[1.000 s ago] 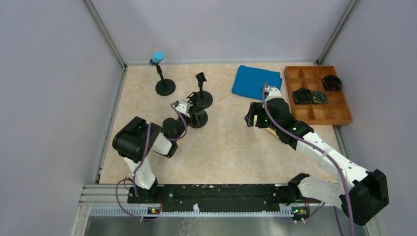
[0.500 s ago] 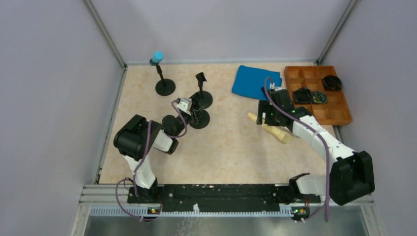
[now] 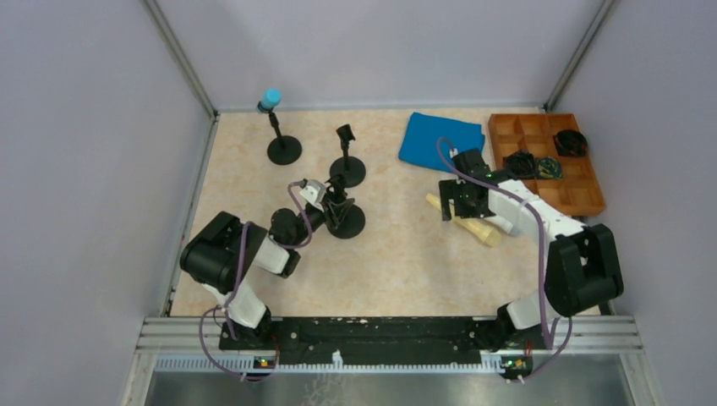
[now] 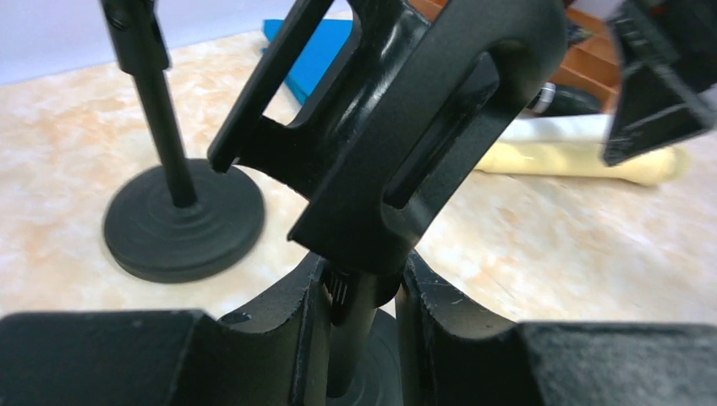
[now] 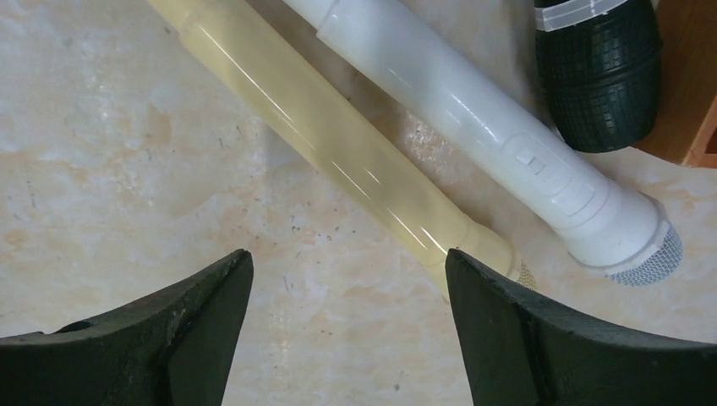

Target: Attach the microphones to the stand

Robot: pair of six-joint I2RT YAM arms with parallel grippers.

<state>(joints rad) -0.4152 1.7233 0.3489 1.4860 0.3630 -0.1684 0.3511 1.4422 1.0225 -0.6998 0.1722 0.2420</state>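
Closing from this pose is the risky part for the right fingers [image 5: 199, 326]. They are spread wide and hold nothing, hanging over the table [image 5: 101, 169] with the cream tapered plastic microphone [image 5: 338, 161] running slantwise across the upper middle of the wrist view, its mesh end just beside the right-hand finger. Because the slim round body lies oblique to the closing line, I judge that the fingers could turn it, or let it roll out, instead of gripping it square. The white tapered plastic microphone [image 5: 499, 161] lies just beside the cream one, so a finger may push it or catch both together. The black microphone head [image 5: 600, 76] at the upper right, near the brown wooden tray [image 5: 697, 93], leaves little room on that side. The left fingers [image 4: 279, 338] are pressed on the thin post of a black round-footed stand [image 4: 353, 334], under its empty black clip [image 4: 397, 127], near the centre of the overhead view. If this pinch slips, the stand may tilt when a microphone is pushed into the clip. A second black stand with an empty clip [image 3: 347, 165] is just behind it. The light blue microphone [image 3: 270, 98] already sits on a third black stand [image 3: 283, 150] in the upper left, so one of four seems done.
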